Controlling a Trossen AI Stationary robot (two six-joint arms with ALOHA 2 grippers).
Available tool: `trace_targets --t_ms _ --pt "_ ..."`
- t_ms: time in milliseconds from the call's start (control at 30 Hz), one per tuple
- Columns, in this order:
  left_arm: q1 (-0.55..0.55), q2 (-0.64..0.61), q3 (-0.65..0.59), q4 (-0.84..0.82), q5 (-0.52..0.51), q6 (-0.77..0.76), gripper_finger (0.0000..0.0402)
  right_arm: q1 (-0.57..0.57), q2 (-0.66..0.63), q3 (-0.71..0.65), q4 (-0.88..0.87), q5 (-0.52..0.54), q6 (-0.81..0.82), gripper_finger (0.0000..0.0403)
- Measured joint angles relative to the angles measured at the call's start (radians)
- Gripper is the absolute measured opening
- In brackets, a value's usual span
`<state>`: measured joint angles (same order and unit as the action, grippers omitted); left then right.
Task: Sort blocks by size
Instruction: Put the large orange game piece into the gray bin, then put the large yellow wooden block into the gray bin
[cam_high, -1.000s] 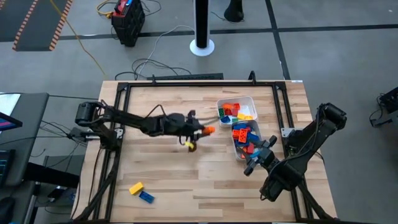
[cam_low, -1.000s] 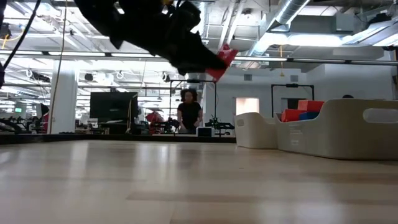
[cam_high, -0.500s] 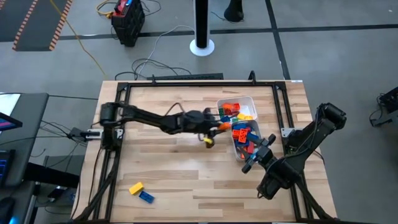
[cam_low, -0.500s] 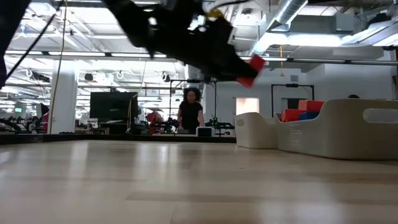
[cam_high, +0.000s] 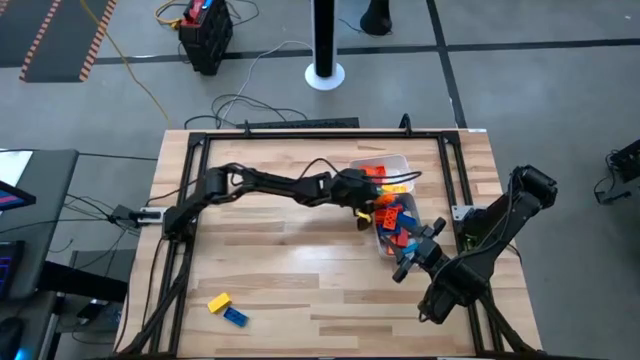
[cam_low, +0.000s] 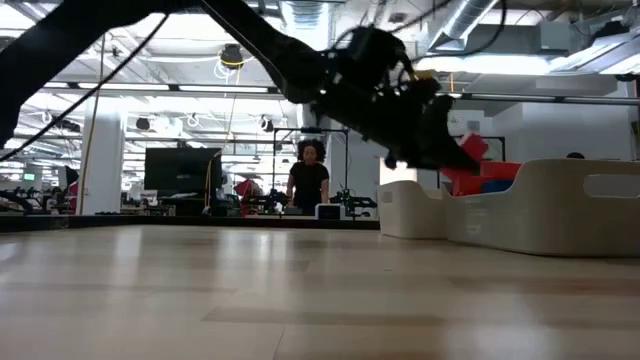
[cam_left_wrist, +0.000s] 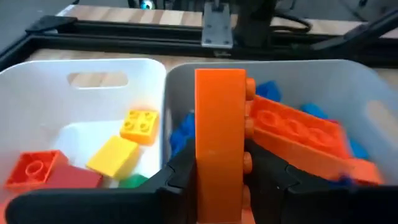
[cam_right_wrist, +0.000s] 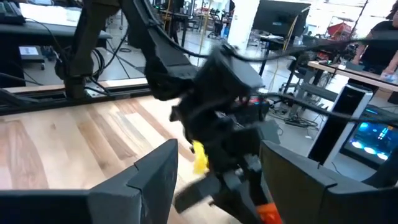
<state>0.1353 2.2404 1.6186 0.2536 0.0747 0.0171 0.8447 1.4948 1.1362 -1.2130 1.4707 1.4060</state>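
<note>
**Wooden table, left claw holding an orange brick over the tubs**

Pale wood planks form the table (cam_high: 280, 270), framed in black metal, on a grey concrete floor; a person (cam_low: 307, 185) stands far behind. Left gripper (cam_left_wrist: 217, 168) pinches a smooth studded orange block (cam_left_wrist: 219, 149) upright above two white plastic tubs (cam_left_wrist: 165, 81) of mixed blocks. Right gripper (cam_high: 412, 262) waits beside the tubs, jaws wide. At the table's near left lie a yellow brick (cam_high: 218, 302) and a blue brick (cam_high: 236, 317).

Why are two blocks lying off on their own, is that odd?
Yes: a yellow block and a blue block lie alone at the table's near-left corner, far from the tubs, not yet sorted.
</note>
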Motion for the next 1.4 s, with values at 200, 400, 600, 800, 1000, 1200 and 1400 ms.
trace_targets --t_ms 200,400,600,800,1000,1200,1400 --pt "0.007 0.014 0.040 -0.033 -0.002 0.049 0.0146 0.004 0.000 0.000 -0.002 -0.003 0.000 0.0255" --pt "0.004 -0.072 0.039 -0.190 -0.006 0.125 0.0195 0.007 0.000 0.000 0.000 -0.007 0.001 0.0255" --pt "-0.094 -0.209 -0.029 -0.463 -0.011 0.197 0.0198 0.017 0.000 0.000 0.003 -0.033 0.001 0.0255" --pt "-0.273 -0.349 -0.217 -0.639 -0.192 0.136 0.0198 0.070 0.000 0.000 0.040 -0.078 -0.044 0.0255" --pt "-0.391 -0.557 -0.410 -0.669 -0.263 -0.083 0.0199 0.106 0.003 0.000 0.232 -0.354 -0.259 0.0255" --pt "-0.546 -0.742 -0.541 -0.797 -0.266 -0.320 0.0199 0.039 0.004 0.000 0.389 -0.425 -0.462 0.0255" --pt "-0.768 -0.828 -0.588 -0.966 -0.264 -0.551 0.0199 -0.117 0.035 0.000 0.593 -0.557 -0.701 0.0255"
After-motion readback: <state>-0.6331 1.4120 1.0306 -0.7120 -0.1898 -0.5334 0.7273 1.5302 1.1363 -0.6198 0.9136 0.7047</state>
